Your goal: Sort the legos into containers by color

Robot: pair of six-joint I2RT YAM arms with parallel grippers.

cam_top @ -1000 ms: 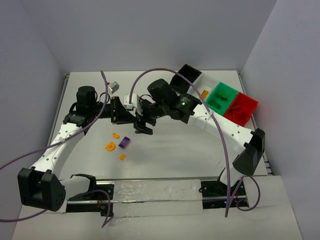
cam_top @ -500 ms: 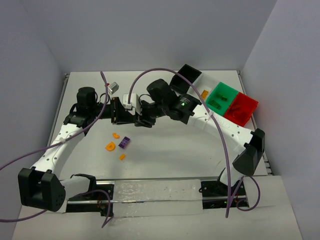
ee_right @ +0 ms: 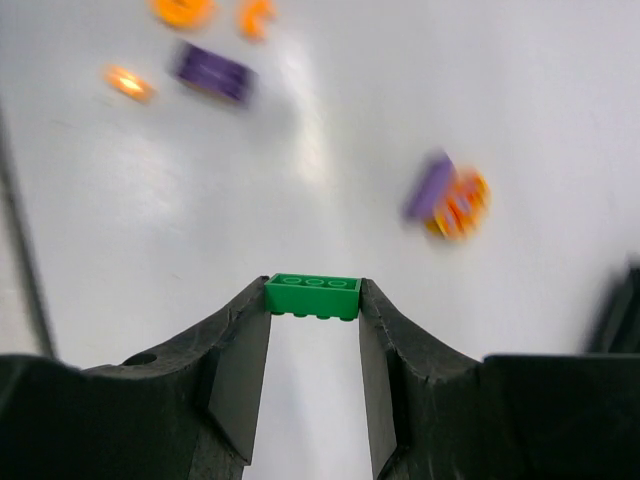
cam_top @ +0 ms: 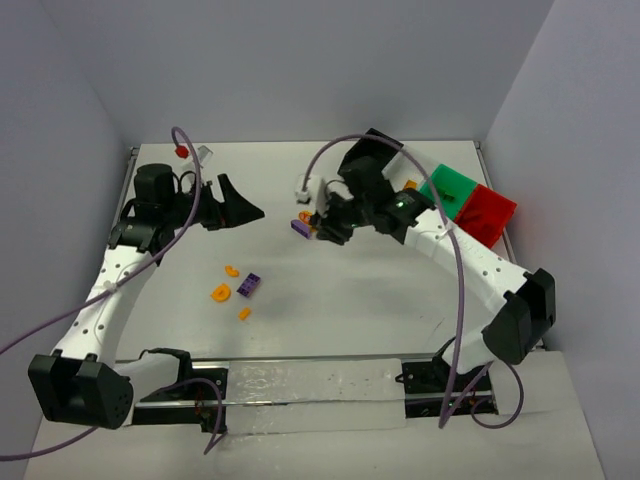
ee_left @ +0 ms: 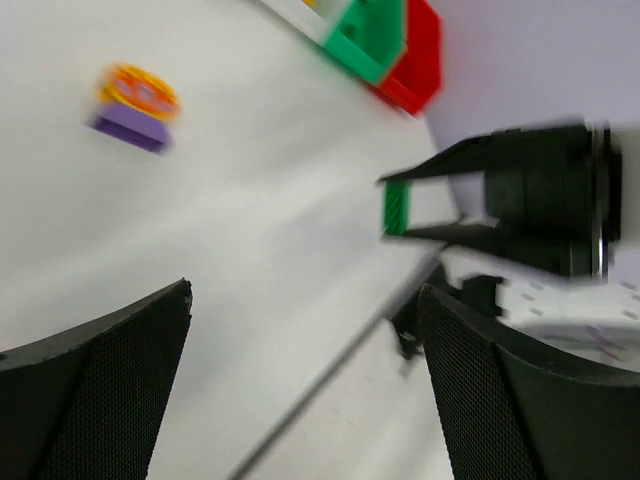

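Observation:
My right gripper is shut on a green lego brick, held by its ends above the table; in the top view this gripper hangs mid-table. The same green brick shows in the left wrist view. My left gripper is open and holds nothing; from above it is at the back left. A purple-and-orange piece lies beside the right gripper. Three orange legos and a purple one lie front left. The containers stand back right: black, white, green, red.
An orange piece lies in the white bin. The right arm's wrist covers part of the black bin. Purple cables arch over both arms. Grey walls close in the table at the back and sides.
The two grippers were together mid-table; the left one has opened wide and drawn back to the left. The right one has closed on the green brick and swung right, toward the bins.

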